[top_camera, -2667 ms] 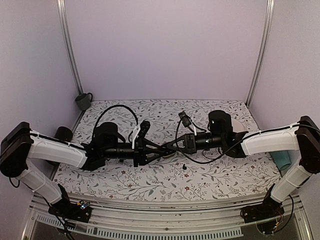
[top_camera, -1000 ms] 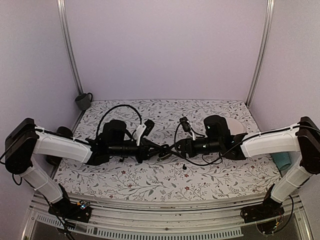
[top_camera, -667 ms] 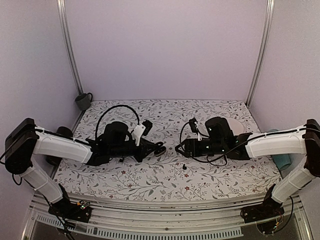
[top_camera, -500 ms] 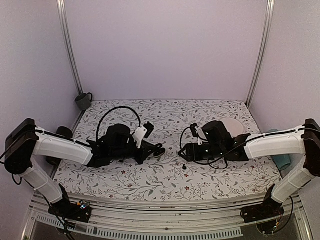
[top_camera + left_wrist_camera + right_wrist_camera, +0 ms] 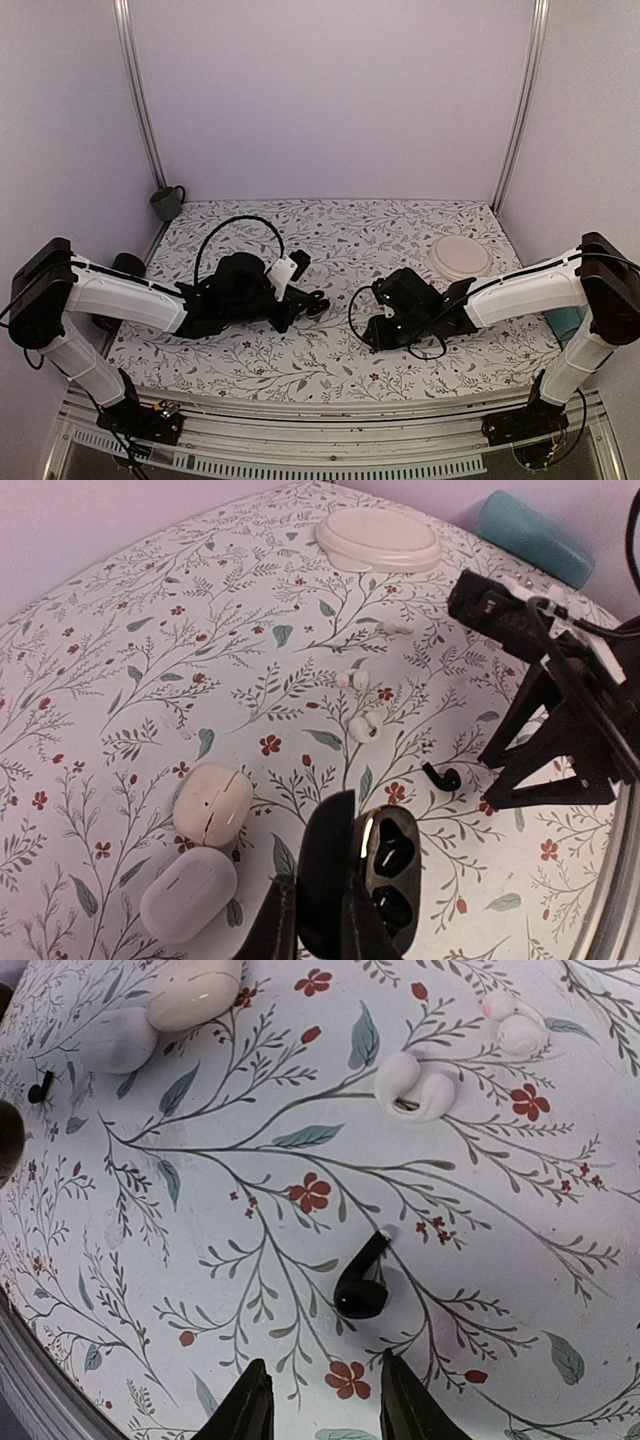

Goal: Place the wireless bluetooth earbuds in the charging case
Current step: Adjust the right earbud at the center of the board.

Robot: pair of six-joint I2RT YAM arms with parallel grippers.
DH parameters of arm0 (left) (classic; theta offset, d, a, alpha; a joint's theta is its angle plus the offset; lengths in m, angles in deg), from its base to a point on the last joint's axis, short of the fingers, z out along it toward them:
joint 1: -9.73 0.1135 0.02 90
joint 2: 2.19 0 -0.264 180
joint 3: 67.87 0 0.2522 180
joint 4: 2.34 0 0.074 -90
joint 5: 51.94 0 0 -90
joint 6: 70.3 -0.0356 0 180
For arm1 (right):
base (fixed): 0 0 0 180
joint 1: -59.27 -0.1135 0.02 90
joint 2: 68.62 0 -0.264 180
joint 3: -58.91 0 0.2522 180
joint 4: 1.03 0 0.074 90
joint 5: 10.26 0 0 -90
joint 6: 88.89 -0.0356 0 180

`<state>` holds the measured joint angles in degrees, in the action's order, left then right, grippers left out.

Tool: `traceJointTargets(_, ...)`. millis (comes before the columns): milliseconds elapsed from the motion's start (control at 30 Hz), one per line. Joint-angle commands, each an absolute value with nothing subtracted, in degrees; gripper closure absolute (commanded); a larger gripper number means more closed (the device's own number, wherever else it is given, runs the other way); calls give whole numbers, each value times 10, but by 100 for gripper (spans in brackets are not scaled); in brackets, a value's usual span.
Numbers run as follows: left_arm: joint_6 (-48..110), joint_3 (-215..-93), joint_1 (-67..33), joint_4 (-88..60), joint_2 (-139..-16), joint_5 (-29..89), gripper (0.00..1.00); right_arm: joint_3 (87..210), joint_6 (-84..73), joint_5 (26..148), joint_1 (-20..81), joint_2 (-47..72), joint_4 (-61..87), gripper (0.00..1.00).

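Right wrist view has the right pincer (image 5: 322, 1405) spread wide and empty over a black earbud (image 5: 362, 1280) lying on the floral worktop (image 5: 520, 1360), while the left pincer (image 5: 312, 930) clamps the open charging case (image 5: 390, 875) nearby.

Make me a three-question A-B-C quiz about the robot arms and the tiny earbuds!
1. Where is the loose black earbud?
A) on the flowery cloth, just ahead of the right claw
B) pinched in that claw
C) floating in the air

2. How many pale pebble cases lie on the cloth?
A) none
B) two
C) five

3. The charging case is:
A) shut, lying flat
B) open, held by the left claw
C) snapped in half

Answers:
1 A, it lies on the cloth before the open claw.
2 B, one is cream and one is white.
3 B, the claw grips it and its inside shows.
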<state>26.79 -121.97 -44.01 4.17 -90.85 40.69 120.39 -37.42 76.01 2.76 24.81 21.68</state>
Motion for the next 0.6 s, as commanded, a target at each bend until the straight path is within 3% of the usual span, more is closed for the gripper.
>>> traceJointTargets(0,262,-1216,-444,45,-902,408,100,1230,-401,727,26,275,248,63)
traceJointTargets(567,261,-1207,-435,51,-884,395,100,1323,-501,654,2,360,347,66)
